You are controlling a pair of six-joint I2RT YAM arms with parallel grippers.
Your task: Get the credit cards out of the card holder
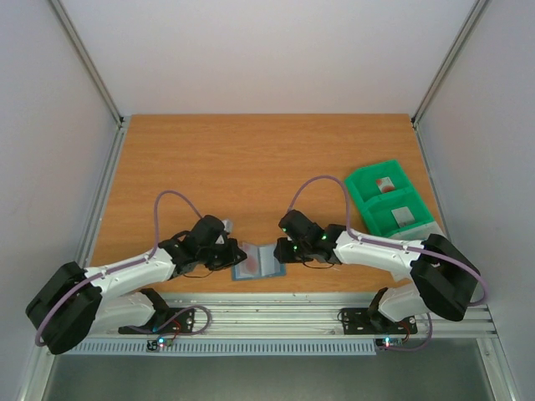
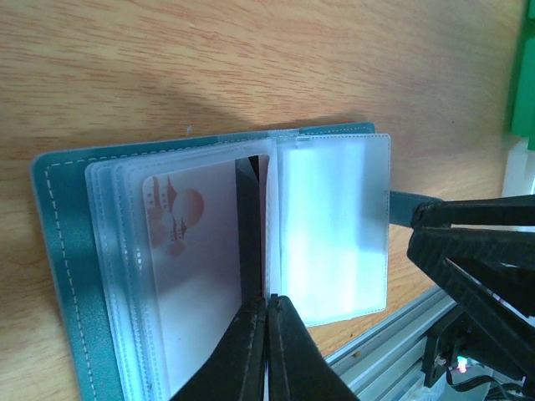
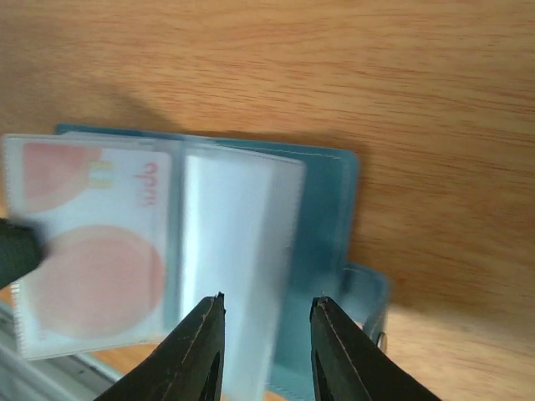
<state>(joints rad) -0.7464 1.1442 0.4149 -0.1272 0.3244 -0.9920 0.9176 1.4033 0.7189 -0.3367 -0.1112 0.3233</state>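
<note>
The blue-grey card holder (image 1: 269, 262) lies spread open near the table's front edge, between both grippers. Its clear sleeves fan out in the left wrist view (image 2: 58, 251) and the right wrist view (image 3: 330, 217). A pale card with red print (image 2: 192, 276) sits in one sleeve and also shows in the right wrist view (image 3: 92, 242). My left gripper (image 2: 267, 302) is shut, pinching the edge of a clear sleeve (image 2: 334, 225) at the holder's middle. My right gripper (image 3: 266, 311) is open, its fingers straddling a blank sleeve (image 3: 242, 242) just above it.
A green two-compartment bin (image 1: 368, 199) stands at the right, with a reddish card (image 1: 384, 185) in the far compartment and a grey card (image 1: 404, 217) in the near one. The metal rail (image 1: 276, 313) runs just in front of the holder.
</note>
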